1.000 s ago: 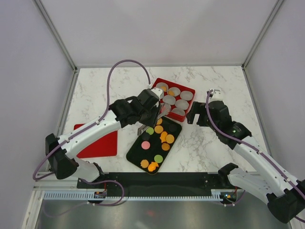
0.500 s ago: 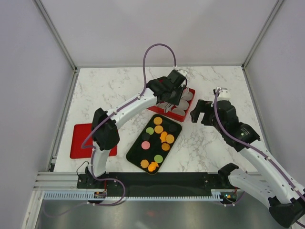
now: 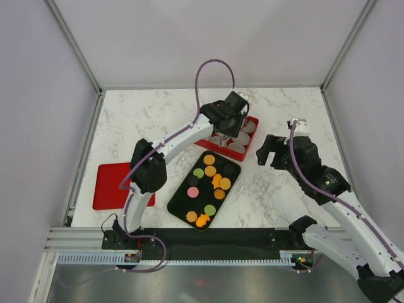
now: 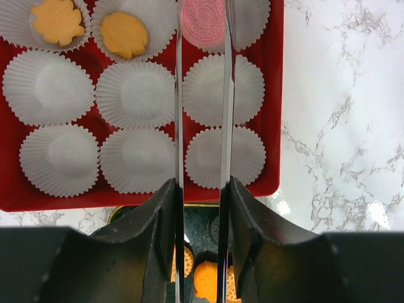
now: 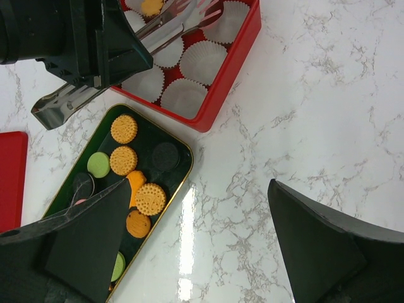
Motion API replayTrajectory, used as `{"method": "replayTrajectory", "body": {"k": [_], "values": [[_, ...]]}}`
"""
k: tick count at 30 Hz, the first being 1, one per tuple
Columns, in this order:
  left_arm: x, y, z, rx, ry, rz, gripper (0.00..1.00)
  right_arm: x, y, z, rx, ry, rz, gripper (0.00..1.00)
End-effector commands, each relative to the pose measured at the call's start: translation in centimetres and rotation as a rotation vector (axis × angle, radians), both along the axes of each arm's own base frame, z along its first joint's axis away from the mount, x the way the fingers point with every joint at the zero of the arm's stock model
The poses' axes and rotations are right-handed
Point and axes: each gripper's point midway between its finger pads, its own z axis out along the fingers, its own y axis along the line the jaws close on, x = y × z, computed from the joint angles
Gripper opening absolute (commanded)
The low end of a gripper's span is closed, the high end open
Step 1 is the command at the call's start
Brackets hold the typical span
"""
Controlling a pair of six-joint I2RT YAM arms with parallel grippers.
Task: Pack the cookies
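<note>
Top view: the left gripper [image 3: 228, 117] reaches over the red box [image 3: 251, 139] of paper cups [image 3: 237, 147], with most cookies [image 3: 218, 180] on the black tray [image 3: 180, 201] just beside it. Left wrist view: it is clamped on metal tongs [image 4: 178, 113], whose tips pinch a pink cookie [image 4: 202, 22] at a far-row cup beside two orange cookies [image 4: 123, 35] in cups. Placing is therefore in hand, and the next move calls for easing the tongs apart. Right wrist view: the right gripper [image 5: 196, 233] hangs wide open, empty, above the marble [image 5: 303, 95].

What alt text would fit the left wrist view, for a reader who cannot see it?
In the left gripper, metal tongs hold a pink cookie over a red box of white paper cups; two cups hold orange cookies.
</note>
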Motion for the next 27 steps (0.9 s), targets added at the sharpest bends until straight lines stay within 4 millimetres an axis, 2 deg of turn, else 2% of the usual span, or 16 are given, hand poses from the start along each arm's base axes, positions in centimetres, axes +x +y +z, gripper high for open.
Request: {"method": "replayTrajectory", "body": {"k": [1,9,15,27], "values": [[1.3,-1.7,1.6,-0.048,-0.064,-0.043,0.42,0.1,-0.3,1.3,0.013,-0.032,-0.018,0.98],[1.5,-2.3,0.0,-0.046,-0.041,-0.049,0.43,0.1,-0.2,1.4,0.017,-0.033,-0.013,0.98],[1.7,-2.9,0.0,-0.061,-0.046,-0.057,0.44,0.0,-0.3,1.4,0.013,-0.035,-0.014,0.98],[2.1,-3.2,-0.4,-0.058,-0.051,-0.055,0.53,0.2,-0.2,1.3,0.007,-0.033,-0.012,0.98]]}}
